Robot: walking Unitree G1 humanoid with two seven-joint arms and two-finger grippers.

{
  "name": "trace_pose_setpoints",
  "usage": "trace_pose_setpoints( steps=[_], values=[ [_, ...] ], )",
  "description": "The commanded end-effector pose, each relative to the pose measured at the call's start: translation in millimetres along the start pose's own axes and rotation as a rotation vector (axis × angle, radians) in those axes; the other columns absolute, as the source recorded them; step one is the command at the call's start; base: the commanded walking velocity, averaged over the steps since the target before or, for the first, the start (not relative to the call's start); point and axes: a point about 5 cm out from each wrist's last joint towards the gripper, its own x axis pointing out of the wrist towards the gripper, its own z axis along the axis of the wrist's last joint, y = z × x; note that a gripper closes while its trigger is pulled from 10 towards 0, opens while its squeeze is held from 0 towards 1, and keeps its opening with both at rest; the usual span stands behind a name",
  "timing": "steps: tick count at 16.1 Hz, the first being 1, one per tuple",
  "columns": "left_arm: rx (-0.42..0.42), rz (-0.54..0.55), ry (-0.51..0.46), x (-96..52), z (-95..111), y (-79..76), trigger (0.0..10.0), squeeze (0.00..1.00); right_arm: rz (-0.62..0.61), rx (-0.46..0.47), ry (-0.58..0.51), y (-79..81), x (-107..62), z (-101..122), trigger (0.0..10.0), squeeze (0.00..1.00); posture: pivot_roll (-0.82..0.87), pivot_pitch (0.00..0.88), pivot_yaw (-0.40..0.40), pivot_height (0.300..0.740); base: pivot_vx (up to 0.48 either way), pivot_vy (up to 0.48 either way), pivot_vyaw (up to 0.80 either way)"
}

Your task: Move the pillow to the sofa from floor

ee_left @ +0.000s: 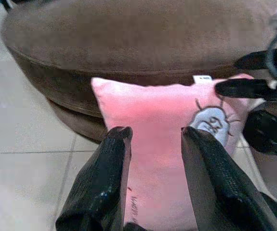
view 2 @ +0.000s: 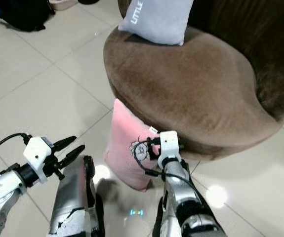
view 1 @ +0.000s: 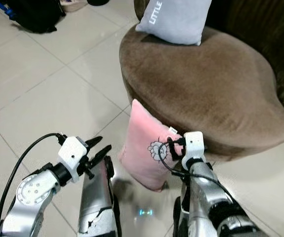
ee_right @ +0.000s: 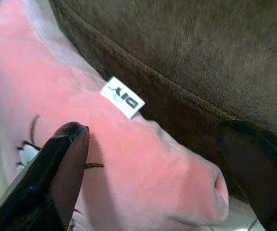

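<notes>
Fingers of your right gripper (ee_right: 152,168) are spread wide around the top corner of the pink pillow (view 1: 144,148), one finger on its printed face, the other at the side toward the sofa (view 1: 206,84); they are not yet closed on it. Your left gripper (view 1: 98,153) hangs near the pillow's printed face, its fingers (ee_left: 102,183) a little apart and holding nothing. You see the pillow upright on the tiled floor (view 1: 48,98), leaning against the brown sofa's base. A grey cushion (view 1: 174,19) lies on the seat, and a black bag (view 1: 35,15) sits well apart on the floor.
</notes>
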Motion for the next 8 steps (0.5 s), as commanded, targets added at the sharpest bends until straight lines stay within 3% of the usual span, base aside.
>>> trace_pose_setpoints(
  steps=[1, 2, 3, 4, 8],
  values=[
    [-0.007, -0.045, -0.008, -1.1, 6.3, -1.0, 10.0, 0.0, -0.022, 0.031, 0.043, 2.0, -0.6, -6.8, 10.0, 1.0, 0.3, 0.293, 0.043, 0.507, 0.0, 0.0, 0.0],
    [-0.013, -0.052, -0.01, -1.9, 8.4, 0.4, 10.0, 0.0, -0.028, 0.055, 0.044, 2.8, 0.8, -5.9, 10.0, 1.0, 0.31, 0.296, 0.046, 0.507, 0.0, 0.0, 0.0],
    [-0.014, -0.057, -0.009, -3.3, 10.0, 1.6, 10.0, 0.0, -0.034, 0.077, 0.044, 4.0, 1.8, -5.1, 10.0, 0.68, 0.32, 0.3, 0.054, 0.507, 0.0, 0.0, 0.0],
    [-0.012, -0.079, 0.002, -5.2, 11.0, 2.1, 10.0, 0.0, -0.047, 0.078, 0.062, 4.7, 3.3, -5.8, 10.0, 0.0, 0.33, 0.303, 0.059, 0.507, 0.0, 0.0, 0.0],
    [-0.021, -0.116, 0.029, -11.0, 12.2, 2.1, 10.0, 0.0, -0.008, 0.071, 0.13, 11.9, 4.4, -12.0, 10.0, 0.0, 0.33, 0.307, 0.068, 0.507, 0.0, 0.0, 0.0]
  ],
)
